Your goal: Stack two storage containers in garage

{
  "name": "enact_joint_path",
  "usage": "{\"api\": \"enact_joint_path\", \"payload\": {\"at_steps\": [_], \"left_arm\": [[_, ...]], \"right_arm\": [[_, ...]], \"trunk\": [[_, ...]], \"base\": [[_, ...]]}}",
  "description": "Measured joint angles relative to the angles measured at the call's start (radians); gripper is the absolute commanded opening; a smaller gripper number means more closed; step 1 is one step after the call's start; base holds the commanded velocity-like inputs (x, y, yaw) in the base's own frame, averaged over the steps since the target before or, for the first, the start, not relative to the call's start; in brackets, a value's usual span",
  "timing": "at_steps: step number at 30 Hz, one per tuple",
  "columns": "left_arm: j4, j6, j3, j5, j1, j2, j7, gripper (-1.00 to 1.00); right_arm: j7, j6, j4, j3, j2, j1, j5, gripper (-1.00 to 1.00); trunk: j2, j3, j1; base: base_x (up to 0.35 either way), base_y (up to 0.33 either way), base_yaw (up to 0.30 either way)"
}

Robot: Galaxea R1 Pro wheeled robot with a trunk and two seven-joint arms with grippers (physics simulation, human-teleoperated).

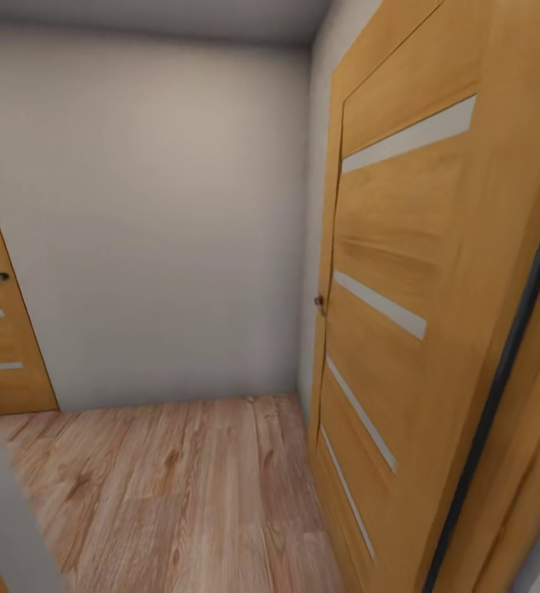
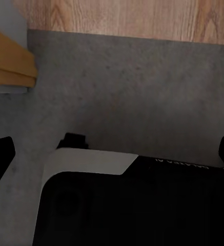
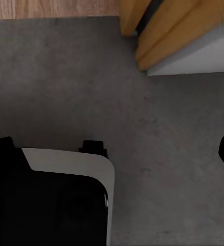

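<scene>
Grey concrete [image 2: 142, 87] lies under both your open, empty grippers [image 2: 112, 154] [image 3: 117, 154], wood planks [image 1: 179, 494] ahead, no bins near either arm.

The dark grey, speckled concrete floor [image 2: 142, 87] of the garage lies flat beneath the robot's base, meeting the light wood plank floor [image 2: 127, 18] along a straight seam. In the right wrist view the same concrete floor [image 3: 65, 82] runs up to the foot of the orange wooden door [image 3: 168, 31], whose frame stands at that seam.
</scene>
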Motion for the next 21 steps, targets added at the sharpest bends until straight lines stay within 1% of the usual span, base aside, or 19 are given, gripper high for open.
{"api": "enact_joint_path", "payload": {"at_steps": [1,4,12,15,21], "left_arm": [[0.0,-0.001,0.0,0.0,0.0,0.0,0.0,1.0],[0.0,-0.008,0.0,-0.001,0.0,0.0,0.0,1.0],[0.0,-0.01,0.0,-0.002,0.0,-0.003,0.001,1.0],[0.0,-0.009,0.0,-0.002,0.0,-0.004,0.0,1.0],[0.0,-0.007,0.0,-0.004,0.0,-0.005,0.0,1.0]], "right_arm": [[0.0,0.0,0.0,0.0,0.0,0.0,0.0,1.0],[0.0,0.0,0.0,0.0,-0.001,0.0,0.0,1.0],[-0.001,-0.001,0.0,0.0,-0.001,0.0,0.0,1.0],[-0.001,-0.001,0.0,0.0,-0.002,0.0,0.0,1.0],[-0.001,0.0,0.0,0.0,-0.001,0.0,0.0,1.0]], "trunk": [[0.0,0.0,0.0],[0.0,0.0,0.0],[0.0,0.0,0.001],[0.0,0.0,0.0],[0.0,0.0,0.0]], "base": [[0.324,0.0,0.269],[0.109,0.0,0.269],[0.024,-0.003,0.252],[0.126,-0.09,0.092],[0.222,-0.171,0.016]]}}
